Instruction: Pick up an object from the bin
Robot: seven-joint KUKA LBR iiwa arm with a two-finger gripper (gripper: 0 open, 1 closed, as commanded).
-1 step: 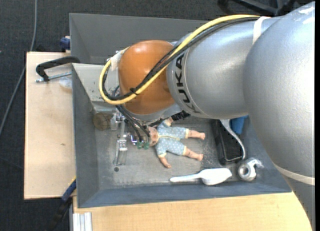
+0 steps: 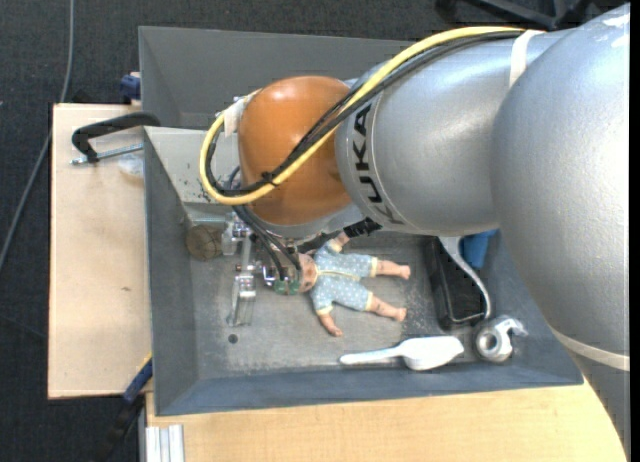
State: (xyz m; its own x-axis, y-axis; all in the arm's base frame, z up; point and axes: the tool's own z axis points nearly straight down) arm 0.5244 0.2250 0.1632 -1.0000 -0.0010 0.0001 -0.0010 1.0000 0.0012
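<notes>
My gripper (image 2: 257, 290) hangs under the orange cover in the left half of the bin, low over the floor. Its fingers stand open, with bare bin floor between them. The left metal finger (image 2: 241, 298) points down at the floor. The right one is right beside the head of a small baby doll (image 2: 348, 290). The doll wears pale blue dotted pyjamas and lies on its back with its legs to the right. Part of its head is hidden behind the gripper. A brown round disc (image 2: 203, 242) lies against the left wall, just above and left of the gripper.
A white plastic spoon (image 2: 405, 355) lies along the front wall. A flat black object (image 2: 455, 292) with a white loop, a blue thing (image 2: 481, 247) and a shiny metal ring piece (image 2: 495, 340) sit at the right end. The arm covers the back of the bin.
</notes>
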